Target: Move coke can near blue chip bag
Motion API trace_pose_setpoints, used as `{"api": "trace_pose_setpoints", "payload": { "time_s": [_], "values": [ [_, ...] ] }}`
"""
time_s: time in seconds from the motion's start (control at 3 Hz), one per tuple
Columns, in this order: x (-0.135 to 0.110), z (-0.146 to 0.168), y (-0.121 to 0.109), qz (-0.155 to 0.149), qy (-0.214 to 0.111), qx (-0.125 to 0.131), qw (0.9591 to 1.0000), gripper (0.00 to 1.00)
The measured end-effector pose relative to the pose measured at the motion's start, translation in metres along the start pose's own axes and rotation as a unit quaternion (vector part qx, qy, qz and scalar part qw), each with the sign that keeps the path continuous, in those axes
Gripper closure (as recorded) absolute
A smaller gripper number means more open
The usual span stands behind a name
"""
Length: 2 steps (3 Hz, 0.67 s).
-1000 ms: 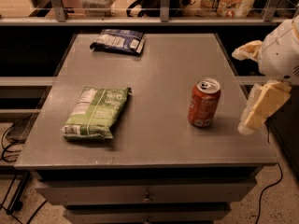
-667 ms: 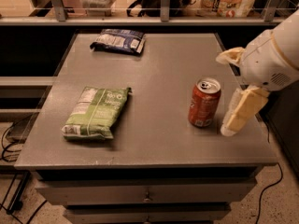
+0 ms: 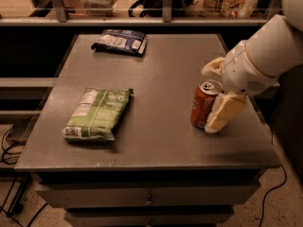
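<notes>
Near front of desk (image 3: 156,145): nothing altered. Light green bag (image 3: 97,113) is seen flat at the left, position unchanged.

Mid desk, right side: the coke can (image 3: 202,109) is found upright on the same spot as a second ago, not lifted, not tilted. The change lies in the pincer (image 3: 211,97): a second ago it was held off by the desk's right edge, apart from the can; it has since been brought in leftward. The can is now bracketed, one finger (image 3: 222,113) just beside its near right side, the other shown past its rim on the far side. Jaws are spread, no squeeze yet to be made out; contact on the near side cannot be ruled out.

Far left: the blue chip bag (image 3: 120,41) is seen flat near the back edge, unmoved, well apart from the can.

Judgement: approach taken as finished, grasp pending. Closing is called for next, then a carry across open desk to the far left.
</notes>
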State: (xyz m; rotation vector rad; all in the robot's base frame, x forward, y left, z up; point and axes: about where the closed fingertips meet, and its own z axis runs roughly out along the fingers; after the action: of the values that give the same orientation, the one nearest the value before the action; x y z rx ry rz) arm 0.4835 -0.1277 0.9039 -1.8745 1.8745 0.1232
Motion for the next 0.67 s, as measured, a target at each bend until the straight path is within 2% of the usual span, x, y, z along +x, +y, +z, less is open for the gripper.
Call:
{"api": "trace_pose_setpoints", "payload": {
  "time_s": [0.33, 0.67],
  "values": [
    [0.0011, 0.0063, -0.0026, -0.005, 0.013, 0.002, 0.9999, 0.42],
    [-0.0024, 0.0046, -0.0091, -0.005, 0.012, 0.004, 0.9999, 0.65]
  ]
}}
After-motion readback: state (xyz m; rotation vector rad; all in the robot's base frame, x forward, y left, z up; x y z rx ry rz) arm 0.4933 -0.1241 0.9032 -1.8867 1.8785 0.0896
